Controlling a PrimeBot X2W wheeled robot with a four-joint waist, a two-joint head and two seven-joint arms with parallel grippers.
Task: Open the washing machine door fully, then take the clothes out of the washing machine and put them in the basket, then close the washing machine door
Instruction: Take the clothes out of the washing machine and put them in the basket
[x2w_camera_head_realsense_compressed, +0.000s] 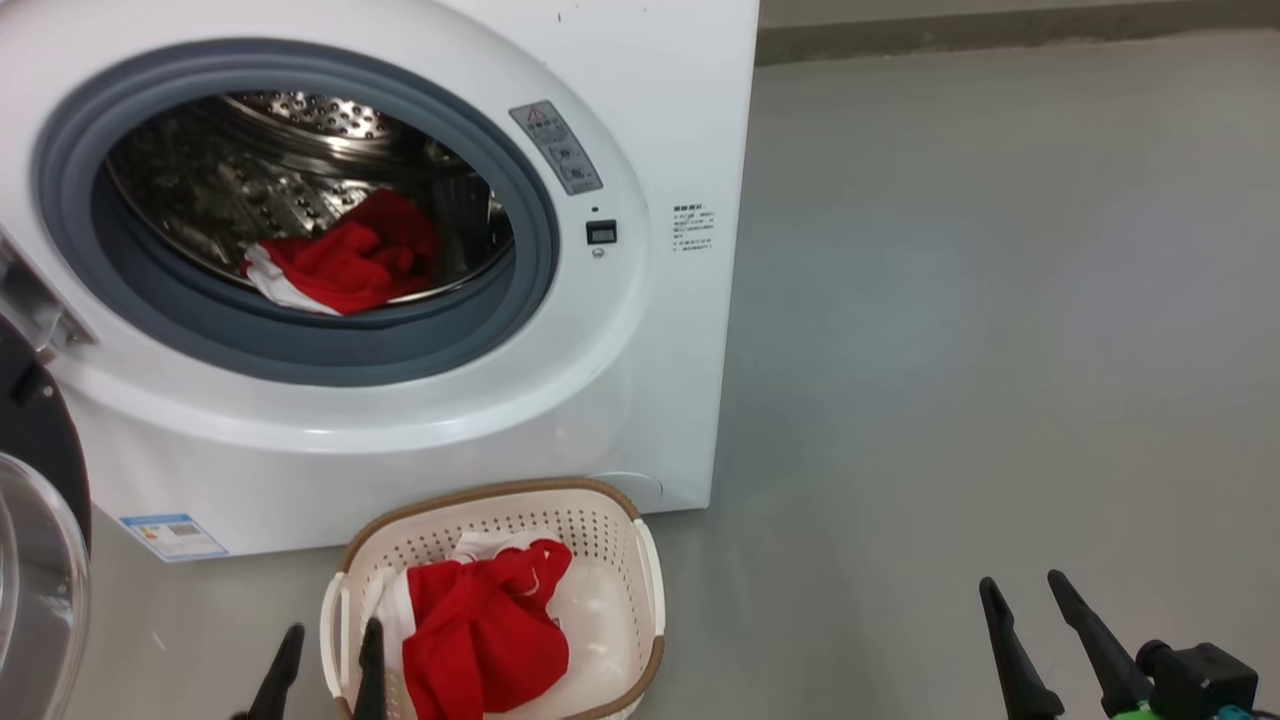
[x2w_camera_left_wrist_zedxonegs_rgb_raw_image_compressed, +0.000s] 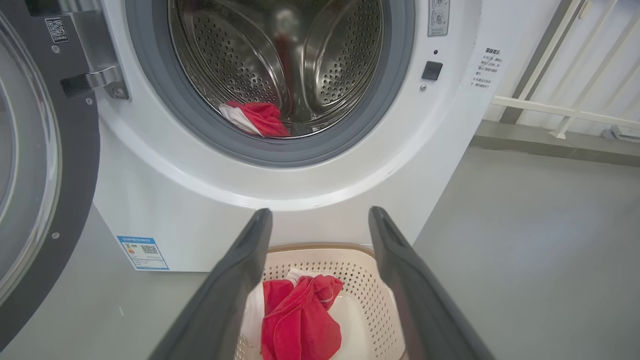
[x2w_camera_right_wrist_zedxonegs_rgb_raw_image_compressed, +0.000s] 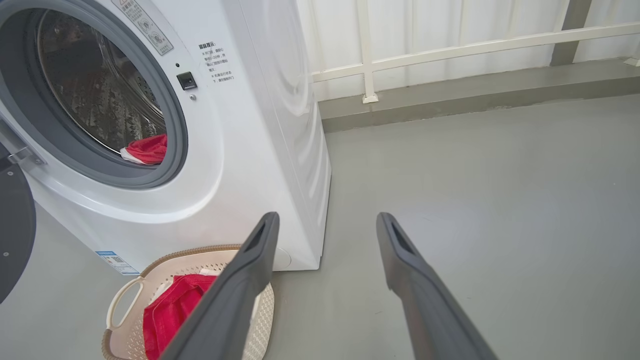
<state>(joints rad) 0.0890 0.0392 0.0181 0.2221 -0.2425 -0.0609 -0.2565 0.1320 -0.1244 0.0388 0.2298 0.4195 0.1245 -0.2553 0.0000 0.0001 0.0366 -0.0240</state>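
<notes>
A: How many things are there to count?

B: One big white front-loading washing machine (x2w_camera_head_realsense_compressed: 420, 420), one round black-rimmed door with a bulging clear glass window (x2w_camera_head_realsense_compressed: 40, 470), and one cream perforated plastic basket with a brown woven-look rim (x2w_camera_head_realsense_compressed: 600, 525). There are also two bundles of bright red clothes (x2w_camera_head_realsense_compressed: 345, 262) with white trim.

A: Where do the bundles lie?

B: One lies at the bottom front of the perforated steel drum (x2w_camera_head_realsense_compressed: 250, 170), just behind the grey rubber gasket (x2w_camera_head_realsense_compressed: 330, 345). The second bundle (x2w_camera_head_realsense_compressed: 480, 630) sits in the basket toward its left side, and the pale bottom shows bare at the right.

A: And the door?

B: It is swung wide on the hinge at the machine's left, so the opening is quite uncovered.

A: The basket?

B: It stands on the floor, close against the foot of the machine's front, below the right part of the opening.

A: The grippers?

B: There are two, each with two long dark fingers. The left gripper (x2w_camera_head_realsense_compressed: 333, 628) hangs over the basket's left rim, fingers spread wide with nothing between them. The right gripper (x2w_camera_head_realsense_compressed: 1021, 581) is well off to the right over bare floor, spread just as wide and empty.

A: The room?

B: There is a smooth grey floor (x2w_camera_head_realsense_compressed: 1000, 300), with a low grey kerb (x2w_camera_right_wrist_zedxonegs_rgb_raw_image_compressed: 450, 100) along its far edge and a white railing (x2w_camera_right_wrist_zedxonegs_rgb_raw_image_compressed: 365, 50) standing on it. One blue sticker (x2w_camera_head_realsense_compressed: 172, 535) sits at the lower left corner of the machine's front.
</notes>
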